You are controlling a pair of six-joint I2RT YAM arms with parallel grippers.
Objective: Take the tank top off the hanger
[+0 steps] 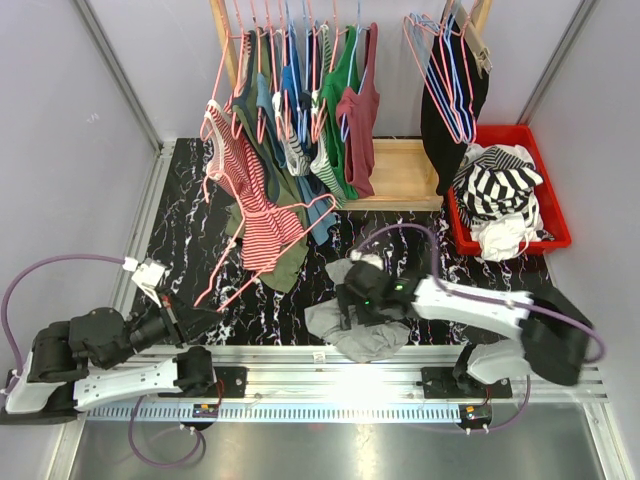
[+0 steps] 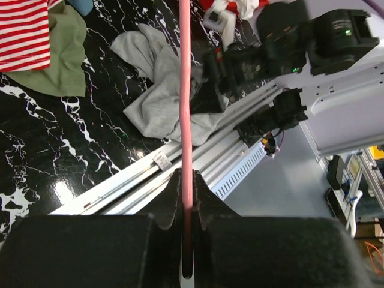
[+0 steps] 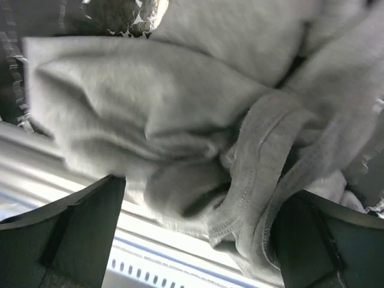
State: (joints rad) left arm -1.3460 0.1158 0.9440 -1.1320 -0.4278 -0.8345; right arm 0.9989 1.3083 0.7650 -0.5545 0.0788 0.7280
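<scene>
The grey tank top (image 1: pixel 365 332) lies crumpled on the black marbled table by the near rail, apart from the pink hanger (image 1: pixel 262 262). My left gripper (image 1: pixel 192 320) is shut on the hanger's thin pink rod (image 2: pixel 186 114), which runs straight up from the jaws in the left wrist view; the grey top (image 2: pixel 159 102) lies beyond it there. My right gripper (image 1: pixel 357 300) is over the top's middle. In the right wrist view its fingers (image 3: pixel 78 231) stand wide apart with grey folds and a seamed strap (image 3: pixel 252 180) between them.
A wooden rack (image 1: pixel 400 170) at the back holds several tops on hangers. A red-striped top (image 1: pixel 255 200) and an olive one (image 1: pixel 290 262) drape onto the table under the hanger. A red bin (image 1: pixel 555 225) of clothes stands at the right. The aluminium rail (image 1: pixel 330 355) runs along the near edge.
</scene>
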